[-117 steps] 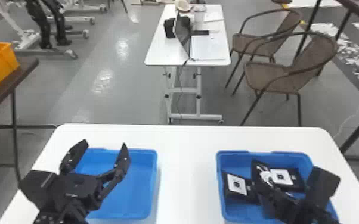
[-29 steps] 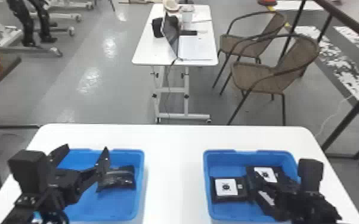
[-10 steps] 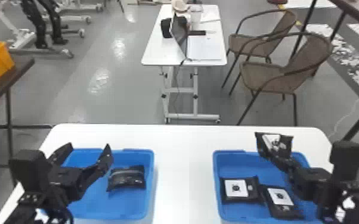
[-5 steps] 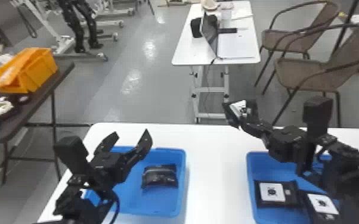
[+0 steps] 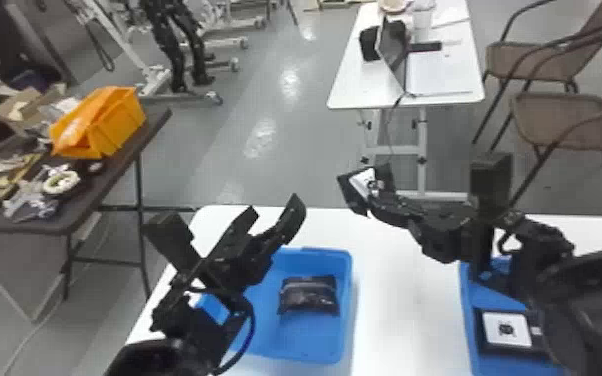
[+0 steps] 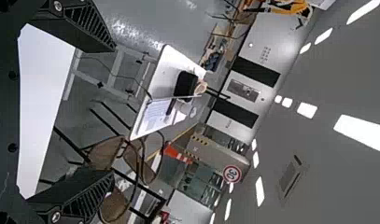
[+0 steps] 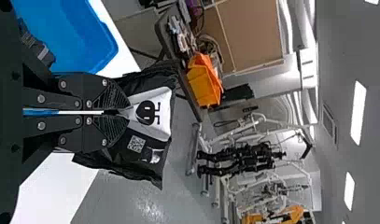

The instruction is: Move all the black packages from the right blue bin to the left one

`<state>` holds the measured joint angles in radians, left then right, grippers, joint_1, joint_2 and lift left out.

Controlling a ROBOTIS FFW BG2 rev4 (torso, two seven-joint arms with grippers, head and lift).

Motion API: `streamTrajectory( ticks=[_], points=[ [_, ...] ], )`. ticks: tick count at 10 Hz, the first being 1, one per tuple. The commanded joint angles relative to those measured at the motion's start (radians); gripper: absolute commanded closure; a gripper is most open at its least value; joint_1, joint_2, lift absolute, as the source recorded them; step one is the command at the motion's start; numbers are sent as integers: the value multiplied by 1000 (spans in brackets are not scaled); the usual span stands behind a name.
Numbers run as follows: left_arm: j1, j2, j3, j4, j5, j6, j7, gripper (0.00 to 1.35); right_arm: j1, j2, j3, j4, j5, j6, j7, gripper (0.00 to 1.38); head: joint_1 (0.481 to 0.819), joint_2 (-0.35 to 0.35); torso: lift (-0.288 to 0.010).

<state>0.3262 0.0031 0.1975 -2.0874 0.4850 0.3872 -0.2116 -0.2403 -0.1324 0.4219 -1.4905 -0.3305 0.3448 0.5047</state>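
Right end effector (image 5: 372, 194) closed, fingers pinching 1 black package (image 5: 353, 192) by its edge; package is tilted, white label showing. In the head view it appears at the tabletop's (image 5: 400, 285) far edge, between the 2 bins side to side, clear of both. Right wrist view: 2 fingertips nearly together on the package, printed label and a small square code facing the camera.

Left end effector (image 5: 276, 210) empty, its 2 fingers spread wide; in the head view it shows near the far side of the left blue bin (image 5: 310, 342). Left wrist view: 2 fingers well apart, nothing gripped.

Left blue bin: 1 dark package (image 5: 309, 295) lying flat inside, near the right wall. Right blue bin (image 5: 496, 298): 1 package with a white label (image 5: 507, 329) visible inside, label up, left part of bin. Right arm covers part of that bin, so full count there can't be told. Both bins on the white tabletop.
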Motion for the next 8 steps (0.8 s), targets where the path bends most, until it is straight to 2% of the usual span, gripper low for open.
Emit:
streamTrajectory(
  ticks=[1,2,5,8],
  points=[
    [-18,-6,-13,15,32,21,0,88,-50,10,55,55,-39,-29,3,1111,695,305,-39],
    [-29,-5,-27,27,47,21,0,88,-80,13,94,85,-67,-43,11,1111,695,315,-39],
    [-52,25,-62,47,75,10,0,88,-132,16,158,134,-116,-59,21,1111,695,327,-39],
    [-59,32,-70,55,83,-4,0,88,-168,14,210,167,-159,-73,23,1111,695,341,-39]
  ],
)
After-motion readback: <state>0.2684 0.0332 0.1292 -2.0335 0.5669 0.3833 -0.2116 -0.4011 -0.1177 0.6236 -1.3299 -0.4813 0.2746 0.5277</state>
